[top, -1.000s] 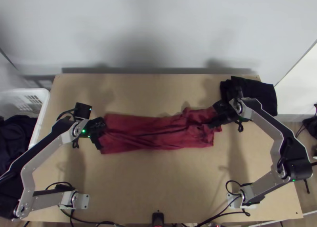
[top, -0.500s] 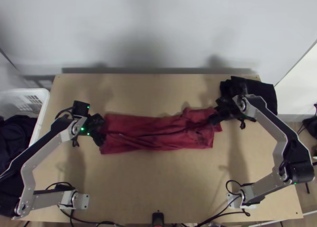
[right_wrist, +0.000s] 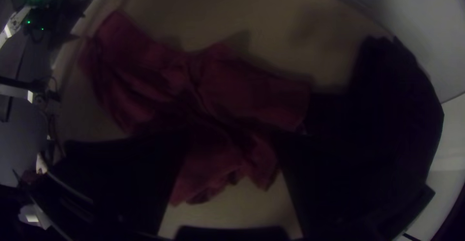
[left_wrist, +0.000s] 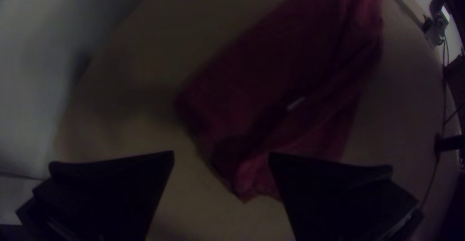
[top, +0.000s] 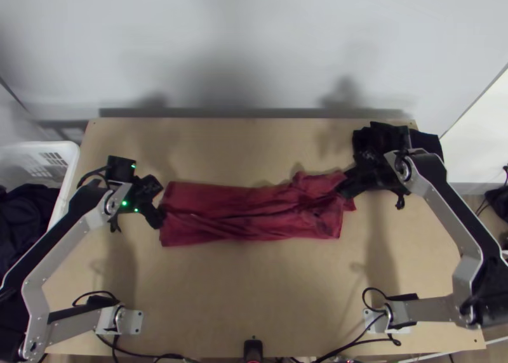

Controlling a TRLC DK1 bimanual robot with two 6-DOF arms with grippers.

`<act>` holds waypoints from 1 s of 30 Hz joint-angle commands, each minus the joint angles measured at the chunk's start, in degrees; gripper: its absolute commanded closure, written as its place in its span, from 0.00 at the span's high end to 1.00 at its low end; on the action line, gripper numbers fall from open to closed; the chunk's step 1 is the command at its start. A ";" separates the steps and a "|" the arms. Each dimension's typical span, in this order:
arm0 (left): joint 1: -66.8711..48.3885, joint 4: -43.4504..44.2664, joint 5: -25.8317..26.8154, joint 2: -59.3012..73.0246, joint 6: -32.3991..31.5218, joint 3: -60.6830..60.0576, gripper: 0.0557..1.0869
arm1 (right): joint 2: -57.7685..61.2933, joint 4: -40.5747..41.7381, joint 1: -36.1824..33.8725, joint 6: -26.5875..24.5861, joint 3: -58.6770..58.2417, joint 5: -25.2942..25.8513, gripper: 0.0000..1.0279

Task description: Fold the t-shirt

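While bent arms (top: 65,250) hold left pincer (top: 158,212) and right pincer (top: 341,190) by the red shirt (top: 254,217), both gape apart.

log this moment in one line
Red t-shirt: long creased strip | left hand: open, at t-shirt's left end | right hand: open, at t-shirt's right end | black cloth: far right corner

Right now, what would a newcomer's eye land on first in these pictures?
The red shirt, a long creased strip across the middle of the pale table. Next, the two open grippers, the left gripper at one end of the strip and the right gripper at the other. Then the black cloth at the table's far right corner.
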 commanded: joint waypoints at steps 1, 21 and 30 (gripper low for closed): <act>-6.14 -5.29 0.50 -0.62 -0.85 0.74 0.84 | -5.54 -6.89 3.72 0.02 -0.50 0.02 0.54; -10.27 -9.07 7.80 1.49 -8.06 -0.14 0.65 | -5.36 -8.03 20.77 1.42 -13.33 -2.80 0.03; -9.74 -9.07 7.71 1.05 -8.76 -0.58 0.66 | 5.45 -1.70 19.45 -2.53 -13.42 -3.41 0.03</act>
